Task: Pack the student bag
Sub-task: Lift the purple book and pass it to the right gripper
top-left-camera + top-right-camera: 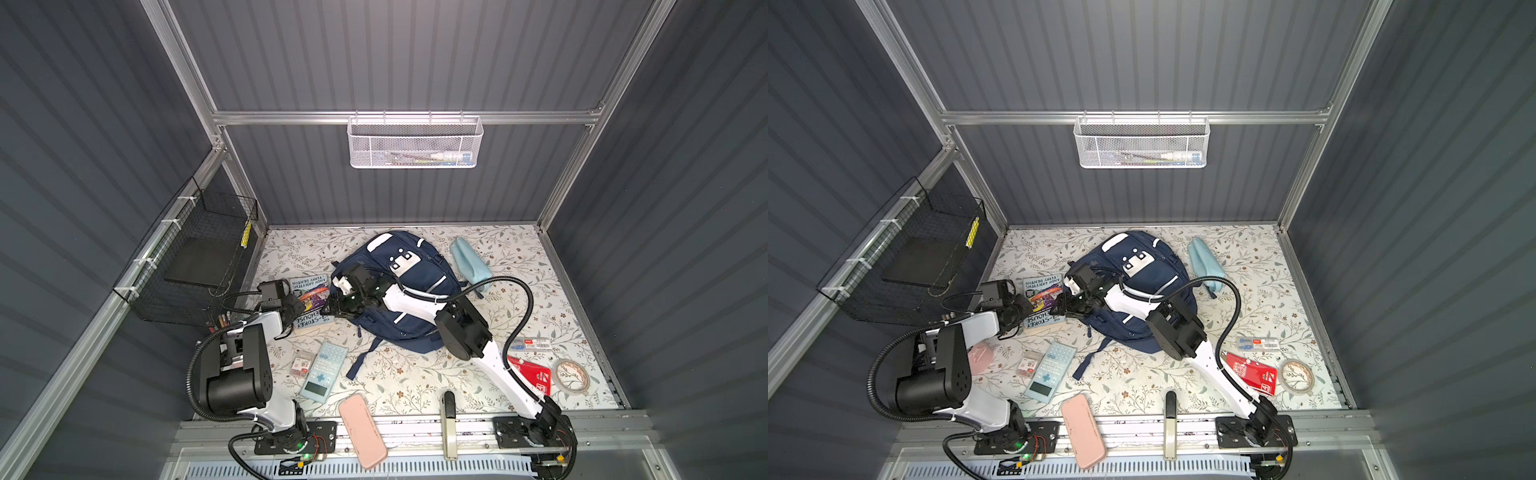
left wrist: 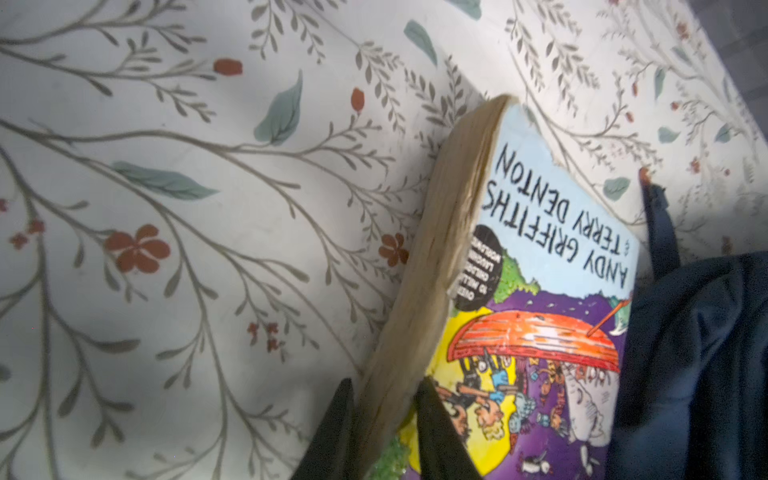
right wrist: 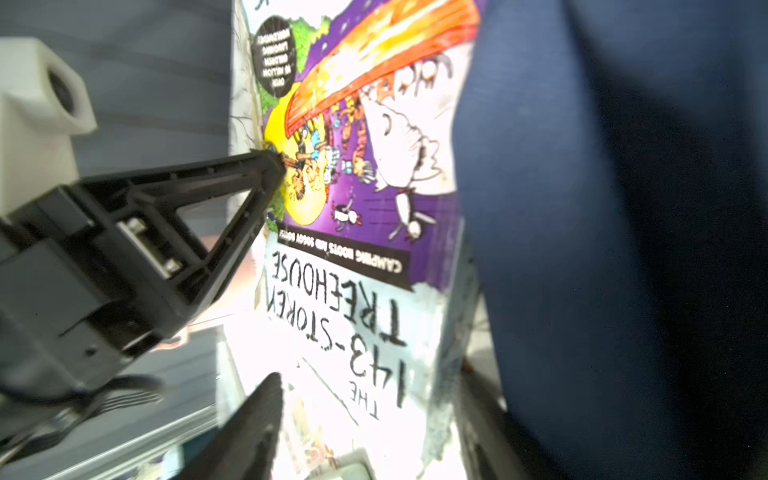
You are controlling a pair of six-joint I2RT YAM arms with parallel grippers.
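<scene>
While the left gripper (image 2: 384, 388) nips the book (image 2: 561, 249) by its yellowed page edge, one black finger (image 2: 332, 428) sits against the pages and its partner lies on the cover. The jaws are close together, clamped on that paperback. In the right wrist view a left fingertip (image 3: 232, 165) presses the cover right at that edge.

Over to the right gripper (image 1: 336, 306). It reaches across the student bag (image 1: 415, 262) to the book's bag-side edge, jaws standing apart. Only one of its fingers (image 3: 257, 415) shows clearly, and whether it touches the book I cannot tell.

The student bag lies flat on the floral table (image 1: 415, 374), mid-table towards the back, right beside the book.

Hard going elsewhere. The right arm (image 1: 415, 299) covers much of the bag's near half in both top views. The left fingers are hidden under their own wrist there. Glare washes out the book's lower cover in the right wrist view.
</scene>
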